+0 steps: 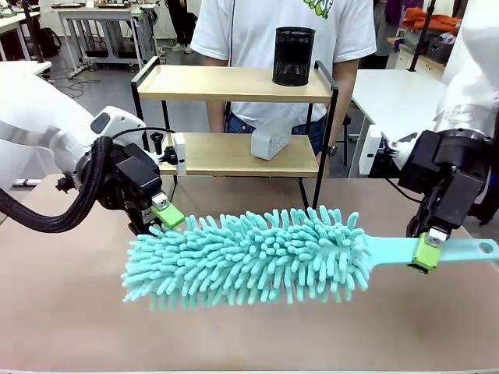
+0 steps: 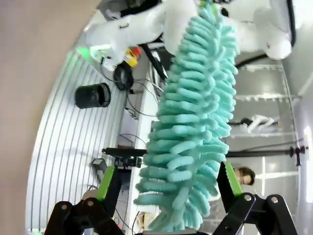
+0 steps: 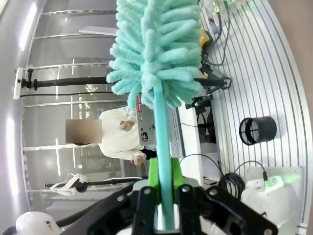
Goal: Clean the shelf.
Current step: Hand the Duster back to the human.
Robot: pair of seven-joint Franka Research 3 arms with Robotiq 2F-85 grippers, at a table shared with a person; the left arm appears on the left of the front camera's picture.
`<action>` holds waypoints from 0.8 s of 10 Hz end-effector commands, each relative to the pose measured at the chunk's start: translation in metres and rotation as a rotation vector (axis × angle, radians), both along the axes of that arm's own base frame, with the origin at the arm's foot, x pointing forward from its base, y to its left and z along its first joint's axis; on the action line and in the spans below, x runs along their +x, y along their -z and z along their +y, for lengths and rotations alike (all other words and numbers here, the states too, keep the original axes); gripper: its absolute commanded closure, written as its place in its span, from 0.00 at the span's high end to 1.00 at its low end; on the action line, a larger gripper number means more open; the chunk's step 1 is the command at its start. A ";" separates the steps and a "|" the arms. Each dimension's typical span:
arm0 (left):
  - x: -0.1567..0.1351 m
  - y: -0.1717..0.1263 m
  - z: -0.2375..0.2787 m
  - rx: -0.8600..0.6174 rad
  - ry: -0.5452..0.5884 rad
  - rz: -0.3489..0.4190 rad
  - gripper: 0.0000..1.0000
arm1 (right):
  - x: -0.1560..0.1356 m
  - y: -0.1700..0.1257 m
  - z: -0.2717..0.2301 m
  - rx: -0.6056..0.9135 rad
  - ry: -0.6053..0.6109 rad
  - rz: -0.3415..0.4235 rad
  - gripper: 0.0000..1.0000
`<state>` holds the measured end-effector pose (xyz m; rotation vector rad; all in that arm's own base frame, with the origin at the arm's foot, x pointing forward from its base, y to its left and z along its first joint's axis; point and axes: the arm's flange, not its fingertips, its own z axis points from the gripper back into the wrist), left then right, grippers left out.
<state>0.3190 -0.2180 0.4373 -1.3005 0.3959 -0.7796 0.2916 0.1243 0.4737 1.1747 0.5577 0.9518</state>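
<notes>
Two green-padded grippers hold a teal chenille duster with a flat plastic handle [image 1: 249, 257] level above the brown tabletop [image 1: 70, 327]. The right gripper [image 1: 427, 251] is clamped on the duster's flat handle just behind the fluffy head; its wrist view shows the green pads [image 3: 152, 177] pressed against both sides of the teal stem. The left gripper [image 1: 160, 214] sits at the opposite, fluffy tip. In its wrist view the fingers [image 2: 105, 182] stand spread on either side of the tip of the duster's head, with space between pads and noodles, so the jaws are parted and not squeezing.

Behind the duster, at the far edge of the table, stands the small two-tier shelf with light wooden boards in a thin black metal frame [image 1: 226, 84]. A black mesh cylinder cup [image 1: 294, 56] rests on the right part of its upper board, and a small white box-shaped device [image 1: 270, 142] lies on the lower board. A person in a white T-shirt [image 1: 249, 31] stands just behind the shelf; the green print on the shirt is cut off and unreadable.
</notes>
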 end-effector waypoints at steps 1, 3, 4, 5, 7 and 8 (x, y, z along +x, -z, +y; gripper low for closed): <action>0.000 0.001 -0.007 -0.084 0.114 0.018 1.00 | 0.013 0.002 0.005 0.042 0.005 -0.003 0.13; -0.006 -0.001 -0.011 -0.101 0.162 0.040 1.00 | 0.016 0.005 0.002 0.038 0.020 0.002 0.13; -0.009 -0.003 -0.011 -0.114 0.190 0.059 1.00 | 0.016 0.006 0.002 0.037 0.025 0.004 0.13; -0.012 -0.002 -0.012 -0.106 0.208 0.064 1.00 | 0.017 0.007 0.002 0.033 0.027 0.008 0.13; -0.015 0.000 -0.014 -0.076 0.230 0.034 0.40 | 0.017 0.007 0.003 0.042 0.023 0.009 0.13; -0.016 0.001 -0.014 -0.072 0.236 0.030 0.02 | 0.016 0.007 0.005 0.038 0.015 0.012 0.13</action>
